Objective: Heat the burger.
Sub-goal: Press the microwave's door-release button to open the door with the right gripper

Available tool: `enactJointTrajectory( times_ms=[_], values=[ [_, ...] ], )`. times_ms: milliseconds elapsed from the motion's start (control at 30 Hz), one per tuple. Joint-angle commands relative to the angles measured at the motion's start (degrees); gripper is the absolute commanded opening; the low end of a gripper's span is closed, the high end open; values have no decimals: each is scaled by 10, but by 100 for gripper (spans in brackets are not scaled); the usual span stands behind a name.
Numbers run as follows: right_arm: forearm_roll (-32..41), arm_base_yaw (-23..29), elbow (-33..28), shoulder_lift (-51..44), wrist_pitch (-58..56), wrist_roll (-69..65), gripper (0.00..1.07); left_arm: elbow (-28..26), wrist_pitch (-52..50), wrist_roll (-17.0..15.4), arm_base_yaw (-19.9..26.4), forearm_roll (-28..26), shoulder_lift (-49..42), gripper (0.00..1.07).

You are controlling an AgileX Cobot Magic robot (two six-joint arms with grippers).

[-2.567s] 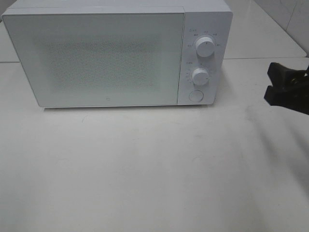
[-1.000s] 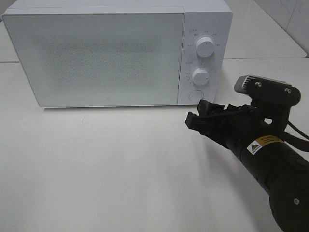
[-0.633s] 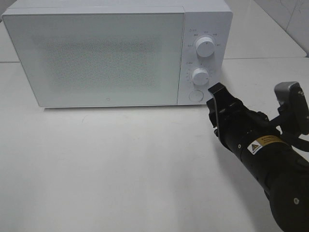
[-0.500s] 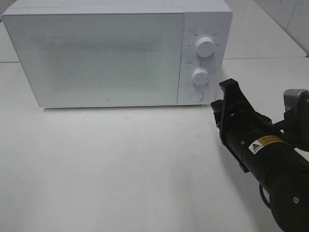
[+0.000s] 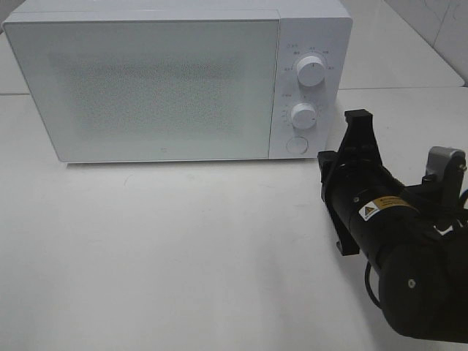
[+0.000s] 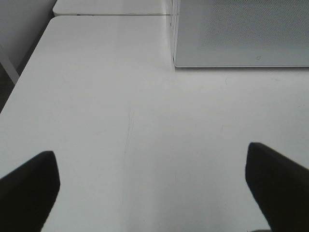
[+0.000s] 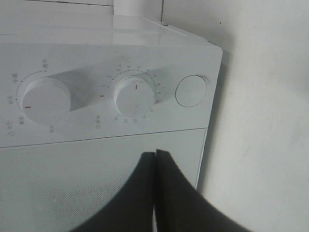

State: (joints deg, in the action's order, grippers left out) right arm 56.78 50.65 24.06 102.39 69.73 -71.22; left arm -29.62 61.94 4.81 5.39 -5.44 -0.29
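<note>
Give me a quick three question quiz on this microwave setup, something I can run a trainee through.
1. True or false: the microwave stands open.
2. The right gripper has its fingers: A) spread wide, B) closed together, C) gripping a plate.
3. How many knobs share the panel with the round button?

Key: 1 false; 2 B; 3 two.
</note>
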Motion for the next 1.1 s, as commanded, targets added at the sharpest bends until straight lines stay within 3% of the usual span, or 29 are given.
enactJointTrajectory(
  times_ms=[33,467,633,1100],
  values=[
    [12,-5,25,30,21,-4,0,0,-6,-1,1,-1,-5,98],
    [-14,-77,105,83,-88,-1,0,0,-6,-1,1,-1,-5,98],
    [-54,-117,151,107,-133,15,0,0,-6,-1,1,-1,-5,98],
    [-52,-155,231,158,-163,50,0,0,-6,-1,1,-1,-5,98]
  ],
)
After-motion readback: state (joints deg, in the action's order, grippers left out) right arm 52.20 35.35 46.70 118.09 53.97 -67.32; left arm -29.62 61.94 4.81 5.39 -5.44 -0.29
